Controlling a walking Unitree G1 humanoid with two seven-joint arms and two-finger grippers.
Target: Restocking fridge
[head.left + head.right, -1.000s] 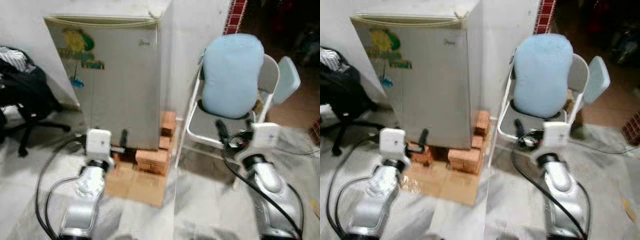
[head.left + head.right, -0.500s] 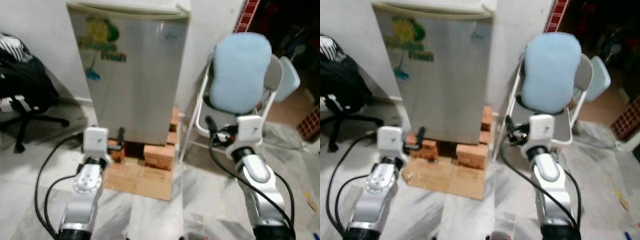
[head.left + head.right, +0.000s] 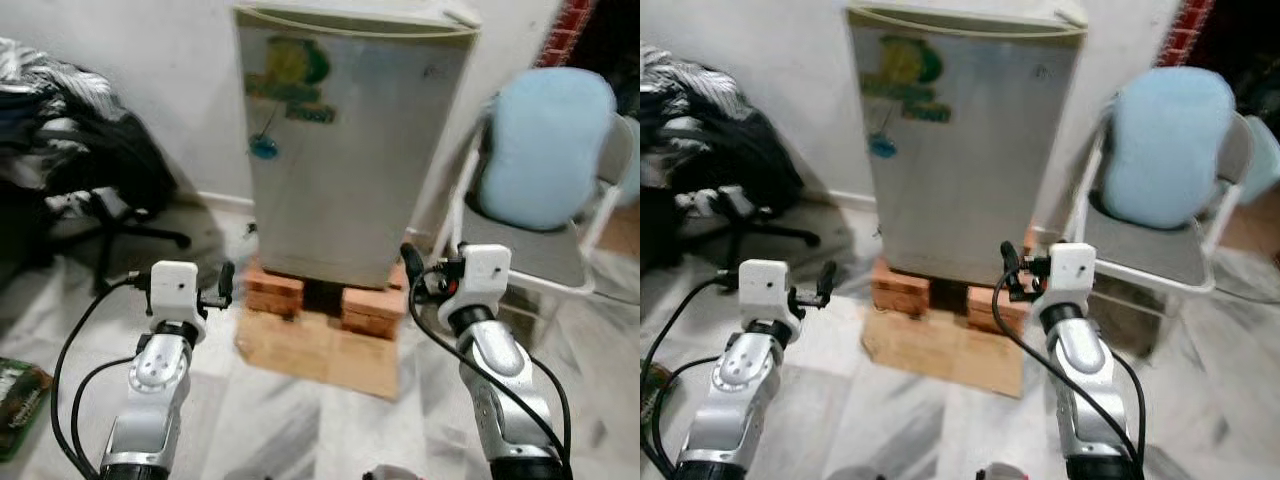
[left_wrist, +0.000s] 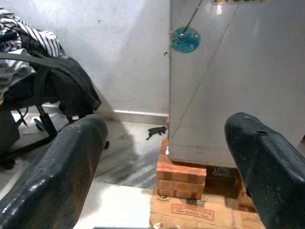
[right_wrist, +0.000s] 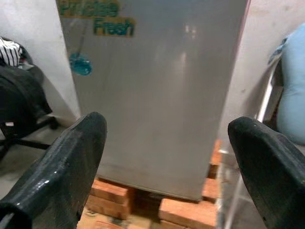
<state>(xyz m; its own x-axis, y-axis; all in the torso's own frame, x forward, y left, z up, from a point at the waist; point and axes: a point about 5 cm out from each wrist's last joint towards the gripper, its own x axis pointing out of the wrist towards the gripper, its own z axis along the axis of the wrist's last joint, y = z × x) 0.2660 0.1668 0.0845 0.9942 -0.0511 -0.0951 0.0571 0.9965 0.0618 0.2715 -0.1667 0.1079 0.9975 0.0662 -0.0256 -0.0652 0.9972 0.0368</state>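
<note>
Camera has swung left since a second ago: your fridge [image 3: 350, 140] now sits centred ahead of both tools, door shut, where before it was up left. Chair with blue cushion [image 3: 545, 150] has slid toward the right edge, off to the right tool's far side. Left tool [image 4: 157, 157] is wide open, empty, pointing at the fridge's lower left corner and the bricks [image 4: 181, 176] under it. Right tool [image 5: 167, 157] is also spread wide, holding nothing, aimed square at the fridge door. Bricks rest on cardboard [image 3: 320, 350] on the floor. Office chair with dark clothes [image 3: 90, 160] stands left of the left tool.
</note>
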